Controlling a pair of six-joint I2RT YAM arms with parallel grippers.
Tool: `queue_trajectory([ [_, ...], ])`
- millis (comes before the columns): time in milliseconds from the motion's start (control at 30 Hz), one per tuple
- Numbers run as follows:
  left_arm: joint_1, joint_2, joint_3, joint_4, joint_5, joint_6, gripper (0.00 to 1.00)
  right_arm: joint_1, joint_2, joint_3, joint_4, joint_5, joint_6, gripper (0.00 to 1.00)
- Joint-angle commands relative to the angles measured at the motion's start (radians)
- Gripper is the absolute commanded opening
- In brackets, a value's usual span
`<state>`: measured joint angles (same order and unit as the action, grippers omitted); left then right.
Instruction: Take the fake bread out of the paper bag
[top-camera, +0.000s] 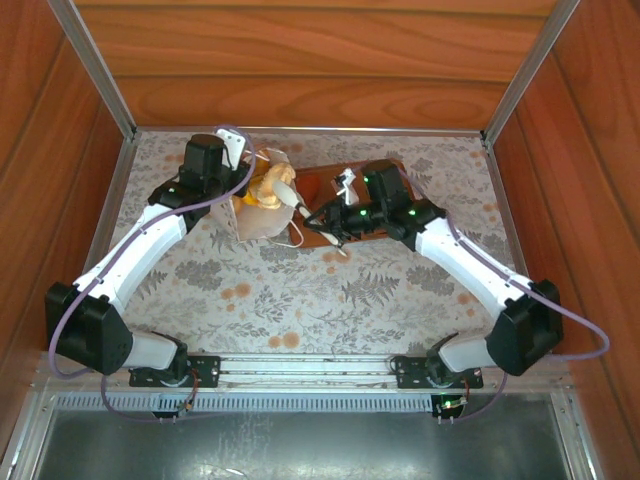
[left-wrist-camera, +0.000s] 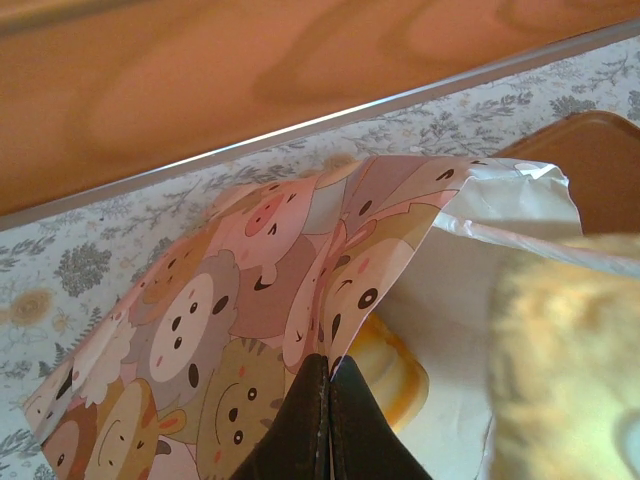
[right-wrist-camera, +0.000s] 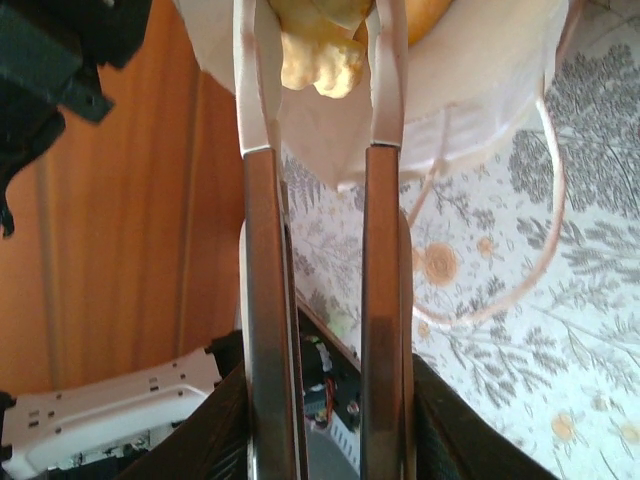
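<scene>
On the left, rises from the near base, elbows outward and angles back in toward the far middle, with the left end effector (top-camera: 243, 195) pinched fully together, dark fingers (left-wrist-camera: 310, 420) meeting on an edge of the paper bag (left-wrist-camera: 250, 300). On the right, mirrors that bend from the other base and stretches leftward, with the right end effector (right-wrist-camera: 320, 40) narrowed, long pale fingers (right-wrist-camera: 255, 100) parallel, gripping a piece of fake bread (right-wrist-camera: 320, 70) at the tips.
</scene>
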<state>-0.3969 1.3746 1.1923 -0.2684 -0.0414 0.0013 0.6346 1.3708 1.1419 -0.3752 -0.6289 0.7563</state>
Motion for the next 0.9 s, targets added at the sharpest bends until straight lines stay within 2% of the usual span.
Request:
queue_trajectory([
  [0, -0.008, 0.004, 0.041, 0.008, -0.026, -0.027, 0.00, 0.007, -0.105, -0.023, -0.102, 0.004, -0.074, 0.35],
  [200, -0.007, 0.001, 0.034, 0.008, -0.014, -0.032, 0.00, -0.008, -0.268, -0.036, -0.259, 0.128, -0.118, 0.36],
  [367, -0.007, -0.001, 0.035, 0.008, -0.007, -0.032, 0.00, -0.060, -0.312, 0.015, -0.413, 0.246, -0.182, 0.36],
  [667, -0.007, -0.020, 0.026, 0.006, -0.008, -0.028, 0.00, -0.075, -0.134, 0.201, -0.656, 0.692, -0.380, 0.36],
  [867, -0.006, -0.031, 0.022, 0.005, -0.013, -0.029, 0.00, -0.075, 0.026, 0.296, -0.674, 0.879, -0.466, 0.36],
])
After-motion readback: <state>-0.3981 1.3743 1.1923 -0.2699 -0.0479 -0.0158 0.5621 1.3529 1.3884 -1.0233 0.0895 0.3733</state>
